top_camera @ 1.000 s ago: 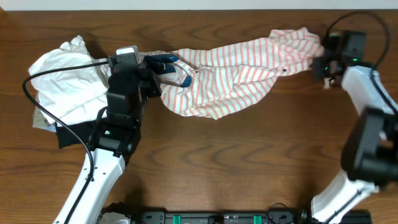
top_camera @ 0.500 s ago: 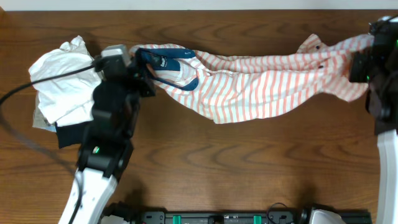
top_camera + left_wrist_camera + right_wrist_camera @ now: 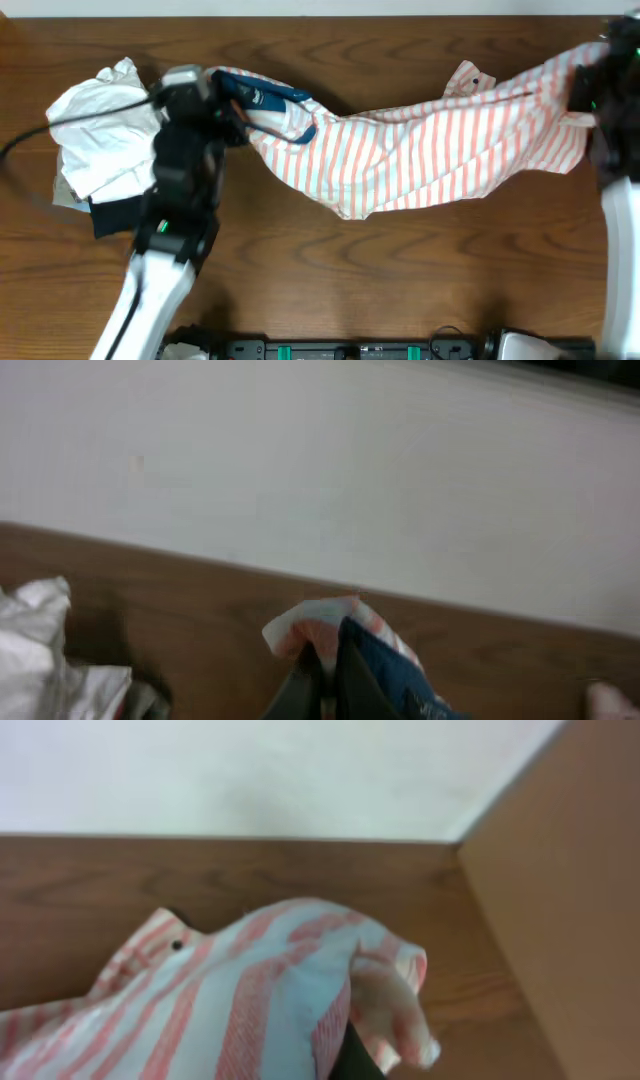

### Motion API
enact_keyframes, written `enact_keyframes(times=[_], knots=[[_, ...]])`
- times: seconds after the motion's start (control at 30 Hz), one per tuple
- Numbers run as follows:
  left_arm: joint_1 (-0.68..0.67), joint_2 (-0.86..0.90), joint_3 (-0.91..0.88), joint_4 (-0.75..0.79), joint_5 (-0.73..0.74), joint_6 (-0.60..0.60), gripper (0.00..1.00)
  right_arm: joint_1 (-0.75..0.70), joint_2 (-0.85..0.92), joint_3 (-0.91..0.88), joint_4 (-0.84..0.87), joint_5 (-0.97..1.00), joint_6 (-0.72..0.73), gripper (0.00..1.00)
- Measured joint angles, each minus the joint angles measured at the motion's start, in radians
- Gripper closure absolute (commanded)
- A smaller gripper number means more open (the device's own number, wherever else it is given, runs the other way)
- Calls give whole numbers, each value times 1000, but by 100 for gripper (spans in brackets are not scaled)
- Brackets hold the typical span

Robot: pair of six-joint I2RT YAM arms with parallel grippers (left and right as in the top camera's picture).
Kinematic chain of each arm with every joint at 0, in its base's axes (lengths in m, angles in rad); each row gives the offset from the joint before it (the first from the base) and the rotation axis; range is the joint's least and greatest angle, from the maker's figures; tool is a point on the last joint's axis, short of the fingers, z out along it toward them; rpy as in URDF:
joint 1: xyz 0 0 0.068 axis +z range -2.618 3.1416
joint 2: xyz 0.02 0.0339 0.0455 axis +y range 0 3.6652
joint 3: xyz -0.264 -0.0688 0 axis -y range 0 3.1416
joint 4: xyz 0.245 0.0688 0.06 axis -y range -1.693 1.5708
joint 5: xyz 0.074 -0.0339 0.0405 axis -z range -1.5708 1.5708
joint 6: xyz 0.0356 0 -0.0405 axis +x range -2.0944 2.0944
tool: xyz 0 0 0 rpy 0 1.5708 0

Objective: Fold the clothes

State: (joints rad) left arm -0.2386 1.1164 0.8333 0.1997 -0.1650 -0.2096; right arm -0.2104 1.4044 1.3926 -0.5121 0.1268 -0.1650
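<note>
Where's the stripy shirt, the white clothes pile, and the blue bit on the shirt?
stripy shirt [image 3: 440, 140]: overhead view, middle of its stretched striped body.
white clothes pile [image 3: 100, 135]: overhead view, its crumpled top.
blue bit [image 3: 262, 95]: overhead view, the shirt's dark neck band.

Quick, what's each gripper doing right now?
Left gripper: closed, holding the shirt at its collar end.
Right gripper: closed, holding the shirt's other end.

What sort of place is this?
Probably an indoor robot test bench: a wooden table against a plain white wall, a striped shirt stretched between left arm and right arm, other garments piled at one end.
</note>
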Motion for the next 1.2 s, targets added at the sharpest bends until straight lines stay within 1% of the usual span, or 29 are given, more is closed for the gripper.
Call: enact_keyframes(times=[0.03, 0.1, 0.13, 0.17, 0.2, 0.23, 0.27, 0.3, 0.33, 0.4, 0.43, 0.53, 0.7, 0.83, 0.9, 1.03, 1.13, 1.2], knots=[[6, 53, 0, 31, -1, 2, 95, 0, 51, 0, 19, 1, 0, 85], [18, 166, 0, 77, -4, 5, 94, -8, 167, 2, 52, 1, 11, 25], [23, 212, 0, 90, -4, 6, 93, -14, 227, 2, 56, 2, 6, 1], [29, 264, 0, 91, -5, 6, 92, -21, 283, 2, 50, 3, 6, 1], [34, 303, 0, 84, -7, 6, 87, -24, 340, 1, 34, 5, 6, 1], [36, 338, 0, 71, -8, 10, 69, -28, 381, -1, 13, 5, 7, 1], [38, 361, 0, 53, -7, 12, 48, -30, 426, -4, -13, 6, 8, 1], [39, 370, 0, 37, -7, 10, 39, -30, 445, -8, -29, 6, 10, 1], [39, 372, -1, 18, -7, 11, 26, -30, 463, -13, -53, 8, 13, 1], [38, 354, 0, -21, -7, 14, 8, -30, 465, -16, -79, 10, 20, 1], [36, 339, 0, -48, -7, 14, 2, -30, 460, -15, -84, 13, 26, 1], [28, 255, 0, -179, -7, 13, 2, -31, 438, -13, -140, 21, 48, 1], [10, 59, 13, -471, 6, -39, 2, -50, 396, -13, -288, 23, 132, 1], [10, 22, 16, -635, 52, -87, 2, -107, 386, -12, -372, -6, 183, 1], [10, 48, 12, -656, 89, -101, 2, -135, 386, -12, -395, -32, 200, 1], [10, 138, 6, -642, 140, -112, 2, -174, 386, -12, -405, -80, 218, 1], [11, 235, 6, -592, 171, -115, 2, -180, 386, -12, -409, -102, 225, 1], [14, 305, 5, -533, 209, -117, 2, -180, 386, -12, -413, -113, 226, 1]])
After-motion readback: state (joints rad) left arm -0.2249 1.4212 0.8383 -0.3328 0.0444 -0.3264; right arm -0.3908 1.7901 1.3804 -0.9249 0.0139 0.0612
